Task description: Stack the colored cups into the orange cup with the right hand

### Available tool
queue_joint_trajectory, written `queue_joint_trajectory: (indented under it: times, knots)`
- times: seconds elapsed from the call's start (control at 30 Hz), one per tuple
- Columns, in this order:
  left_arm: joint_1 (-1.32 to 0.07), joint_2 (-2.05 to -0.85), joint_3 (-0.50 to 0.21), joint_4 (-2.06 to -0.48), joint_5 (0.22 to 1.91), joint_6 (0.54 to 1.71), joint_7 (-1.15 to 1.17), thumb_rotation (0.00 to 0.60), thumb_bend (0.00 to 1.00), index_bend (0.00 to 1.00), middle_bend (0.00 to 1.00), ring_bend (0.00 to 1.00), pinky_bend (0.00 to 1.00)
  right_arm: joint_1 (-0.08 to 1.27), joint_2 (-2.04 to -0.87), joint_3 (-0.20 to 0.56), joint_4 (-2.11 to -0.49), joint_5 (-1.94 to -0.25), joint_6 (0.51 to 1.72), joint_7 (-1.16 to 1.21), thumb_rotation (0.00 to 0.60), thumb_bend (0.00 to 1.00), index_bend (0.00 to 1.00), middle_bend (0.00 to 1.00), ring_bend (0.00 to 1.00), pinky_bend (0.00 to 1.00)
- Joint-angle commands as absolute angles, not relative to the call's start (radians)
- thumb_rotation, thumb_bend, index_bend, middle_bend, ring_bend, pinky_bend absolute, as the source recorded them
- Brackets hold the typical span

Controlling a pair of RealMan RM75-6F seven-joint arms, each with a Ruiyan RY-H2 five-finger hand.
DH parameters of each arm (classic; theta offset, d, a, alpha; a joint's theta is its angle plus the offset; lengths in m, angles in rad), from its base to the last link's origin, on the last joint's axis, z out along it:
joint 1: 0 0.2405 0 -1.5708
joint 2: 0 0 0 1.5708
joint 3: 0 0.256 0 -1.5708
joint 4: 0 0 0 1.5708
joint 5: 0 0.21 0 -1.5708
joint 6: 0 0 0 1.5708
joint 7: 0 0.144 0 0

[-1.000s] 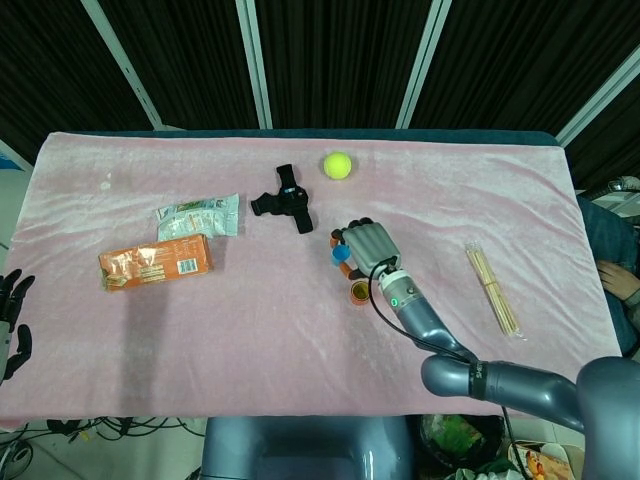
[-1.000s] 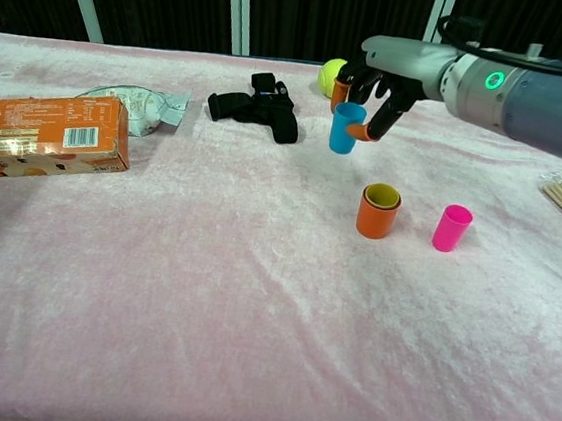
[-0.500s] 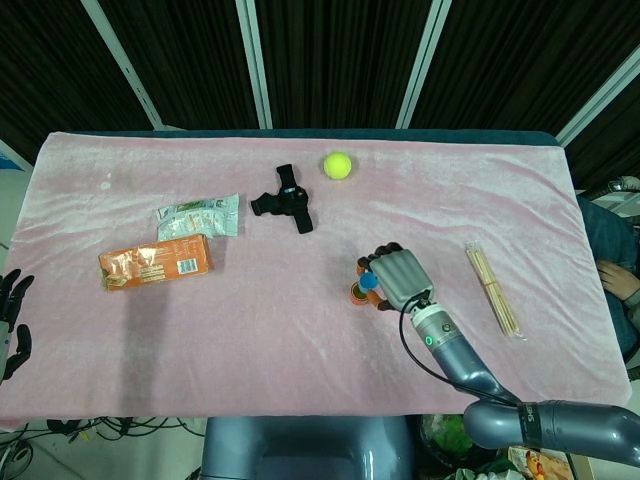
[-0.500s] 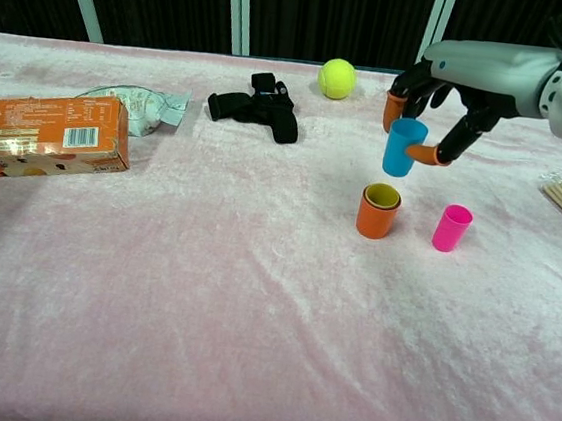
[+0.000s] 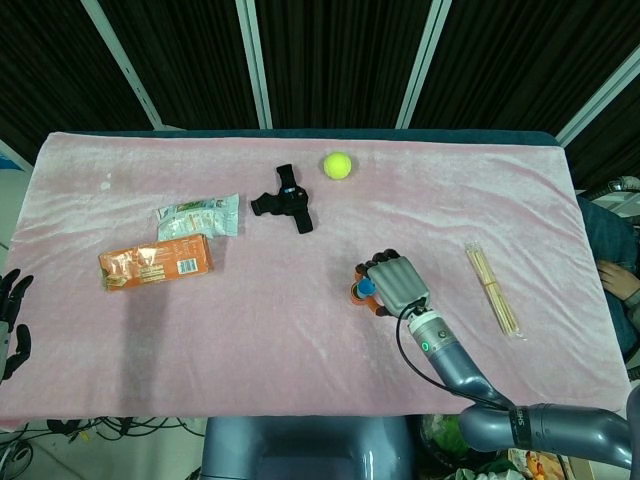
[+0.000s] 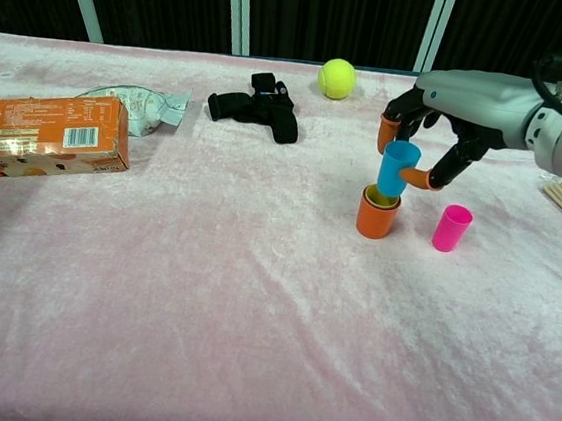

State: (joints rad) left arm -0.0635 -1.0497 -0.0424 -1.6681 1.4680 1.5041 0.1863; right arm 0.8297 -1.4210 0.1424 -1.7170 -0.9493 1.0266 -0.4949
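Note:
The orange cup (image 6: 375, 218) stands upright mid-table with a yellow cup nested inside it. My right hand (image 6: 428, 135) holds a blue cup (image 6: 397, 169) between thumb and fingers, its base just entering the mouth of the orange cup. From the head view, the right hand (image 5: 393, 283) covers most of the cups; only a bit of the blue cup (image 5: 366, 286) and the orange cup (image 5: 355, 293) shows at its left edge. A pink cup (image 6: 450, 228) stands upright just right of the orange one. My left hand (image 5: 10, 322) hangs off the table's left edge, fingers apart and empty.
A yellow tennis ball (image 6: 336, 78) and a black strap-like object (image 6: 257, 105) lie at the back. An orange box (image 6: 37, 137) and a clear food packet (image 6: 136, 106) sit at the left. A bundle of wooden sticks (image 5: 492, 288) lies at the right.
The right hand carried the blue cup from near the tennis ball rightward and down, so that it now sits over the orange cup with its base at the mouth.

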Motion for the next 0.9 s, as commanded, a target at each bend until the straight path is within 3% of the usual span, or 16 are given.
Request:
queue_joint_trajectory:
  times: [0.03,0.7,0.9]
  knots:
    - [-0.064,-1.05,-0.042,-1.667,1.467,1.503,0.185,0.6,0.71,0.05,0.01,0.0,0.01,0.83,-1.429,0.143,-1.703,-0.943,1.019,-0.492,0.6,0.36,0.5,0.48,0.27,0.21]
    - [-0.063,-1.05,-0.044,-1.667,1.461,1.503,0.189,0.6,0.71,0.05,0.01,0.0,0.01,0.825,-1.473,0.142,-1.629,-0.94,0.978,-0.458,0.6,0.32,0.49,0.47,0.27,0.21]
    - [-0.063,-1.049,-0.045,-1.666,1.46,1.503,0.188,0.6,0.71,0.05,0.01,0.0,0.01,0.824,-1.469,0.137,-1.631,-0.926,0.967,-0.467,0.6,0.24,0.26,0.31,0.24,0.21]
